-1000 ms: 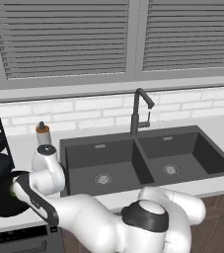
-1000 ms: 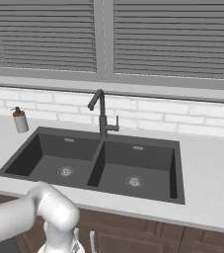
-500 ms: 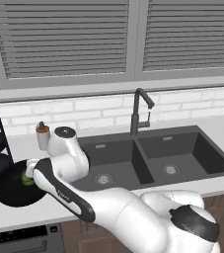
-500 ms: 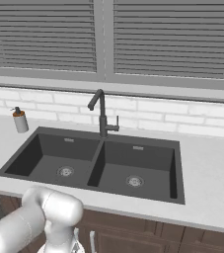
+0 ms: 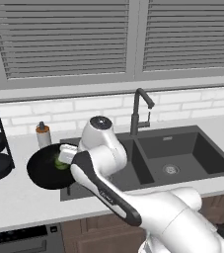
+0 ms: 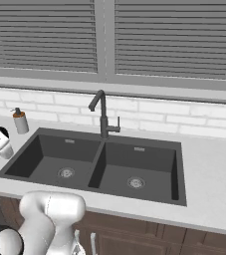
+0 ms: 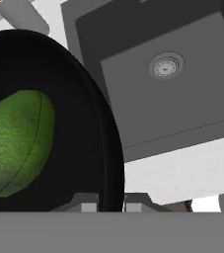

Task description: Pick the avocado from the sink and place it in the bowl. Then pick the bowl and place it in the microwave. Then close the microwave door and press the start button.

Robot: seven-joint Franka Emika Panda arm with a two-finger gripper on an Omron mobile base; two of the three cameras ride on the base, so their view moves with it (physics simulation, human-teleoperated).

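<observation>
Avocado (image 7: 16,143) lay inside the bowl (image 5: 47,170), left of the gripper (image 7: 110,201), whose fingers straddled the bowl's rim and looked clamped on it. Half a second before, the bowl sat lower and further left; it had since been lifted beside the sink (image 5: 182,158), and the move over the sink came next.

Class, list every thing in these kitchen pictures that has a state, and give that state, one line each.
avocado: lying inside the bowl
bowl: lifted and tilted, rim between the pincer's fingertips
pincer: shut on the bowl's rim
sink: both basins bare, drains uncovered
faucet: no water running
window blinds: slats down
soap bottle: upright on the counter
</observation>
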